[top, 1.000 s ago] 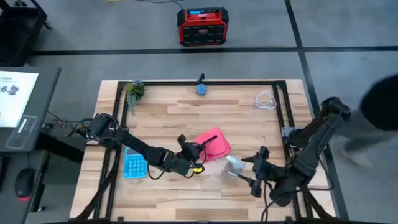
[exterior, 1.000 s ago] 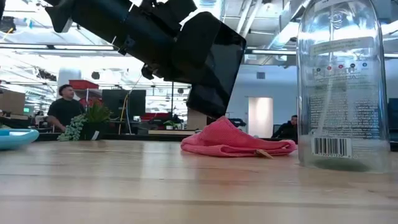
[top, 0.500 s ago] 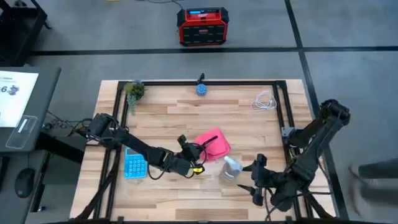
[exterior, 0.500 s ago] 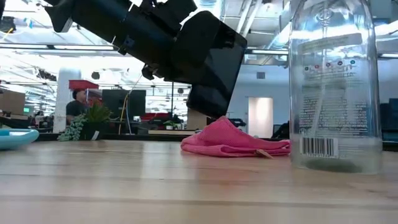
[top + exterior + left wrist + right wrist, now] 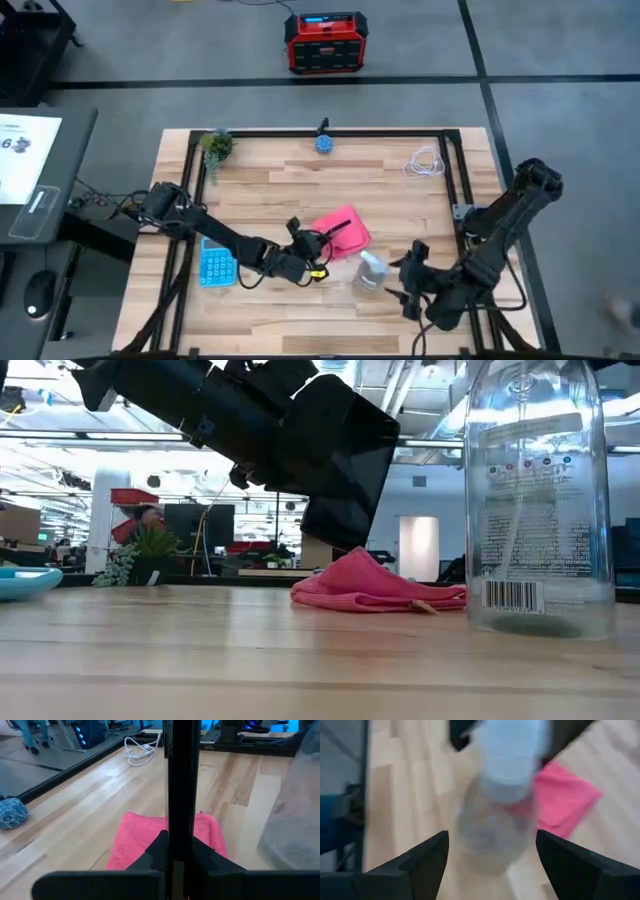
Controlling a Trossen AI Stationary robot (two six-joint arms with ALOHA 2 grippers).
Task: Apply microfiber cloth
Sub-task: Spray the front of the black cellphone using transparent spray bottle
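Change: the right gripper [image 5: 408,281] is right at the spray bottle [image 5: 372,270], fingers spread and empty.
Left gripper [image 5: 322,240]: clenched on the black phone [image 5: 335,455], held above the microfiber cloth [image 5: 343,231], mid-table.
Risk: the bottle, just beside the cloth, may be knocked over while wiping.

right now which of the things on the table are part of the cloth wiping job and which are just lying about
Part of the job:
- microfiber cloth, pink, lying mid-table
- black phone, held on edge over the cloth by the left gripper
- clear spray bottle, right gripper open beside it

Just lying about:
- light blue calculator
- white cable
- small plant
- blue ball
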